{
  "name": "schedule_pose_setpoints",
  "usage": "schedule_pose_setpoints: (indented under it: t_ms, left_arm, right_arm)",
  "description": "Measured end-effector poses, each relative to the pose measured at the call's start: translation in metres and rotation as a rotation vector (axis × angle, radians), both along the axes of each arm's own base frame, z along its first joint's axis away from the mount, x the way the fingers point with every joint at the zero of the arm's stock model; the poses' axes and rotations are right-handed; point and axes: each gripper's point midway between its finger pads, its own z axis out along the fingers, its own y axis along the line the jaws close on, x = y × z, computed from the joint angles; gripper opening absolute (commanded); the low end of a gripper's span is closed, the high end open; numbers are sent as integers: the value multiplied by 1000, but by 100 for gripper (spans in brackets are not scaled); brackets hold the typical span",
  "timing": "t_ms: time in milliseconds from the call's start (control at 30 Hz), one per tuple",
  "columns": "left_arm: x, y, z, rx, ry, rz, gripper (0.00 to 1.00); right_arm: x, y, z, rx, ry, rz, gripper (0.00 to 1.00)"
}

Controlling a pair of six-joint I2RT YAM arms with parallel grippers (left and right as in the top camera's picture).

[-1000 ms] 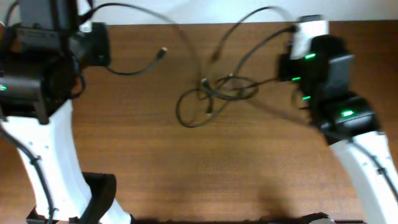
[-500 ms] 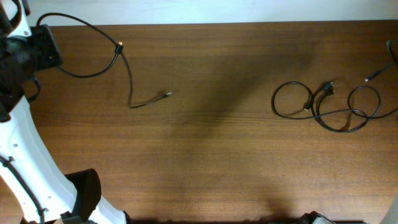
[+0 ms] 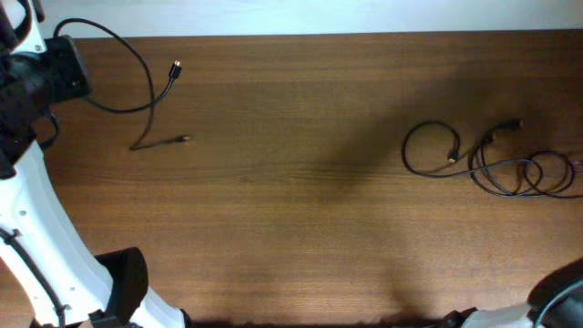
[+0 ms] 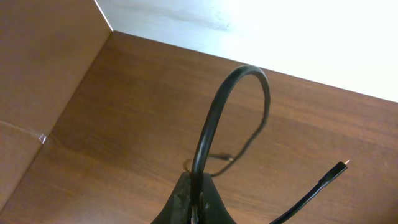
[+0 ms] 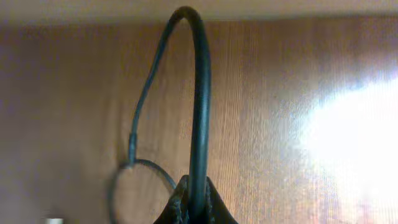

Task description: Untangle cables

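The cables lie in two separate groups. One thin black cable arcs over the table's far left, with plug ends at the far left middle and a little nearer. My left gripper is shut on this cable, which loops up from the jaws. Loose black loops with a plug lie at the right edge. My right gripper is shut on a cable running up out of the jaws, with a loop on the table behind it. Only the left gripper's jaws show in the overhead view.
The left arm's white link and black wrist stand over the left edge. A bit of the right arm shows at the bottom right corner. The table's far edge meets a white wall.
A second ago the arms were on either side of a tangle at the far middle. Now the cables are pulled apart to left and right. In the last half second each group slid further outward.
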Motion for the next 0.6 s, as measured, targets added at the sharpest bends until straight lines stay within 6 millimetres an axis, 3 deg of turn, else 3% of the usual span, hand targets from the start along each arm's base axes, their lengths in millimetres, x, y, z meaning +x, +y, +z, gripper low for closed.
schedule_pose_setpoints:
  t_ms: [33,100,133,167,267,333,400,433,467,533,600]
  left_arm:
    - [0,0,0,0,0,0,0]
    - [0,0,0,0,0,0,0]
    - [0,0,0,0,1,0,0]
    - [0,0,0,0,1,0,0]
    - [1,-5,-1,-20,-2,-23,0]
    - [2,-8,-1,-29,-4,-34,0]
    - [2,-10,0,-39,-8,-45,0]
    - [3,-12,0,-45,-9,-52,0]
    - [3,-12,0,-46,-9,-54,0]
    - [3,-12,0,-47,-13,-56,0]
    - [3,-12,0,-48,-13,-56,0]
  right_arm:
    - [2,5,-46,90,84,10,4]
    - [7,13,-64,119,120,37,9]
    - [12,18,-75,134,147,67,82]
    - [15,22,-84,147,170,91,100]
    - [42,45,-85,244,68,276,99]
    - [61,54,-42,183,-37,406,99]
    - [68,66,18,57,-107,498,99]
    - [76,80,41,-1,-119,571,99]
    - [89,101,52,-45,-103,664,99]
    - [113,143,47,-86,-19,791,99]
    - [103,154,28,-28,47,600,99]
